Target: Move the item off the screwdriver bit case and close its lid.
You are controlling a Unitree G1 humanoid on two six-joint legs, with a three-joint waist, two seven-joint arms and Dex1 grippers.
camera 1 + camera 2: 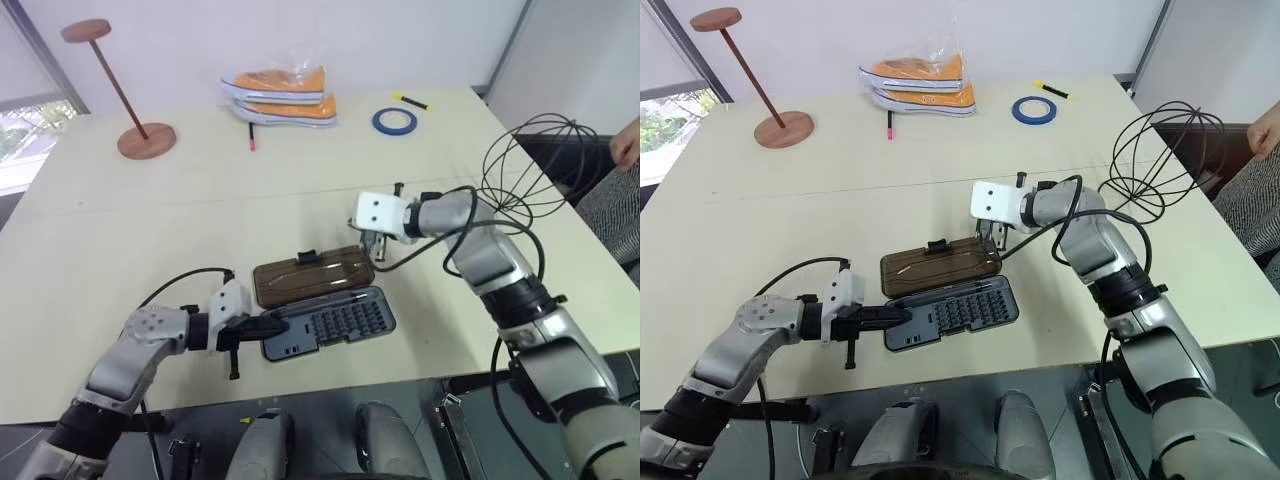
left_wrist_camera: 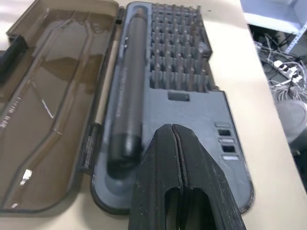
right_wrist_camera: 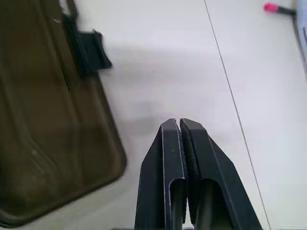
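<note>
Left gripper [image 2: 173, 129]: two black fingers [image 2: 158, 182] pressed together, holding nothing. Sits at the left end of the screwdriver bit case [image 1: 335, 322], right over its grey edge. Touching it or just above it: hard to tell. Looks like a way to keep the case from sliding.

Right gripper [image 3: 179, 123]: fingers shut too, nothing between them. Hangs in the air just past the far right corner of the lid [image 1: 310, 275], not touching it.

Lid: brown and see-through, lying flat open on the table [image 1: 200, 200], on the far side of the case, joined along the long edge. Small black latch [image 1: 307, 258] on its far edge. Rows of little bits and a dark driver handle in the grey half, all showing.

The item [image 1: 535, 165], the round black wire ball: over by the right side of the table, well apart from the case. So the first job looks done.

Step in hand, most likely: closing the lid. Next move calls for getting the right fingers low, under or behind the far edge of the lid near the latch. Then swing it up and over onto the grey half, and push down to click it. Calls for a steady hold on the case, or the whole thing may slip.
</note>
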